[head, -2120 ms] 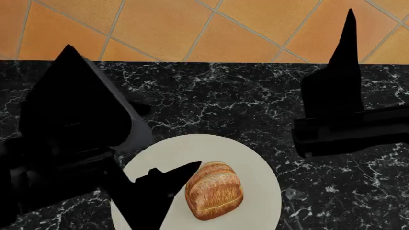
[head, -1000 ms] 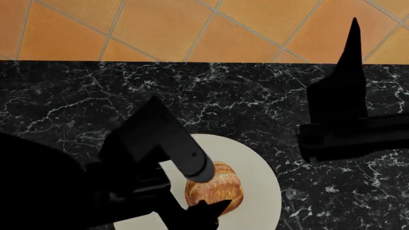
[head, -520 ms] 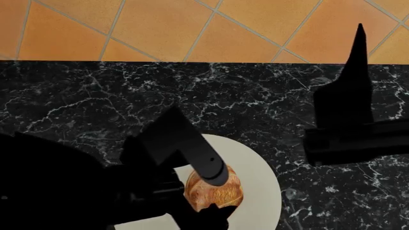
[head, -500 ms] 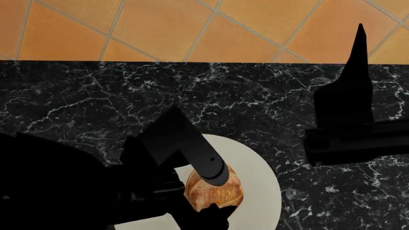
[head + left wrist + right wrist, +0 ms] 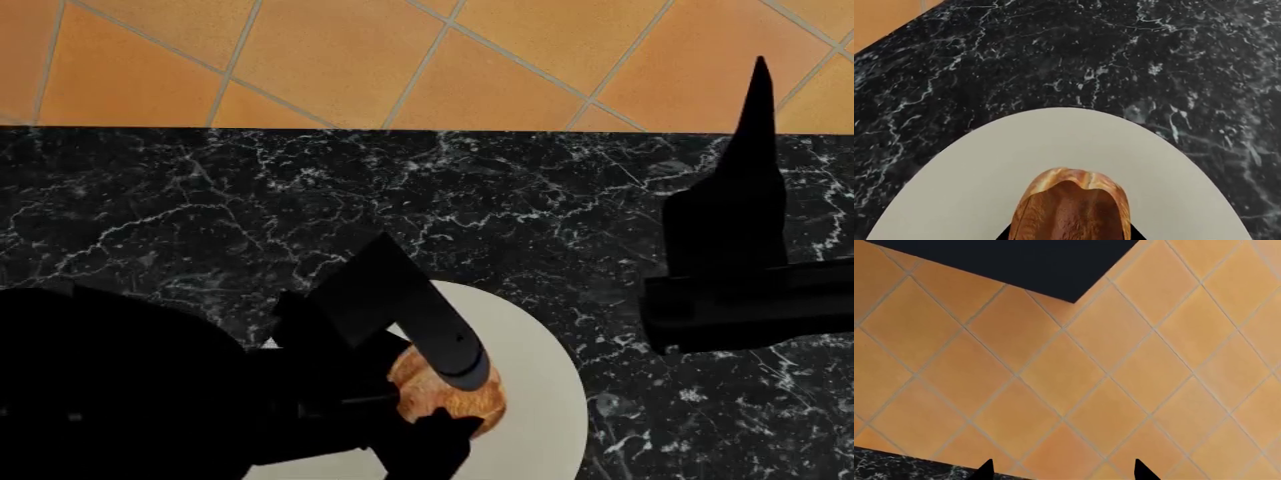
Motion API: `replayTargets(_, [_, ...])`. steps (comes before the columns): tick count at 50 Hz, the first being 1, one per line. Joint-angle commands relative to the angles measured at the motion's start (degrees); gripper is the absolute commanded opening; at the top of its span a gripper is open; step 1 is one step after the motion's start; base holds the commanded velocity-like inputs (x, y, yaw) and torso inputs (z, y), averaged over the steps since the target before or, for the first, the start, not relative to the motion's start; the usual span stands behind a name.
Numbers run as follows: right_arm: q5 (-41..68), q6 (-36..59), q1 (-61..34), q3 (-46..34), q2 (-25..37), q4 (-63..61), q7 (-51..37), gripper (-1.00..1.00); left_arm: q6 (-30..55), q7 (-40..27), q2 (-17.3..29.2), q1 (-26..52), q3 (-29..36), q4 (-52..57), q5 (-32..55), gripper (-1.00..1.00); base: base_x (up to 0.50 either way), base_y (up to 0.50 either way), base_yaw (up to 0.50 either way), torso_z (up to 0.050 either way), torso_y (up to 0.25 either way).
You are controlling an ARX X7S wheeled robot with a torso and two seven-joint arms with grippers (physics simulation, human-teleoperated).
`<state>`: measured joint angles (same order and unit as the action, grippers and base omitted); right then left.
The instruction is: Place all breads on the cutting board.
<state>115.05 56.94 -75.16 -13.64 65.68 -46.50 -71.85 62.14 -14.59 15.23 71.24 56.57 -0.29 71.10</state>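
On left wrist view: bread [image 5: 1073, 207] sits on white plate [image 5: 1054, 150], plate on black marble desk [image 5: 1054, 50]; dark finger tips flank roll at frame edge, contact not shown. Advice: centre roll between fingers, press gently, crust may slip.

On head view: left gripper [image 5: 434, 415] straddles bread [image 5: 434, 392], fingers apart around it; whether clamped, cannot tell. Right gripper [image 5: 755, 130] hangs well apart. Cutting board not in view.

On right wrist view: mostly orange wall tiles [image 5: 1074, 370]; finger tips apart, holding nothing. Lift straight up so plate stays put.

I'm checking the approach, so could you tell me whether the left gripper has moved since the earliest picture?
Yes. In the head view the left gripper has swung from beside the white plate to over it, its jaws now around the bread roll.
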Motion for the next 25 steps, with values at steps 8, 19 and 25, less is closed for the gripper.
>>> replayTargets(8, [0.98,-0.38,-2.6,1.08,-1.33,0.78,0.29,1.0,-1.15,-1.93,0.81,0.4,-4.67,5.59,2.67,-1.0,0.0,0.0,0.0,0.0,0.001])
replayTargets(19, [2.52,0.04,-5.54,-0.02,-1.44,1.3,-0.63,1.0,1.02,-16.84,8.26,9.49,-18.68,16.54,18.95,-1.0,0.0,0.0,0.0,0.0,0.0])
replayTargets(25, [5.4,2.57,-12.24,-4.27,-3.04,2.61,-3.45,1.0,0.79,-20.48,14.07,13.3,-23.91,19.19,23.37,-1.0,0.0,0.0,0.0,0.0,0.0])
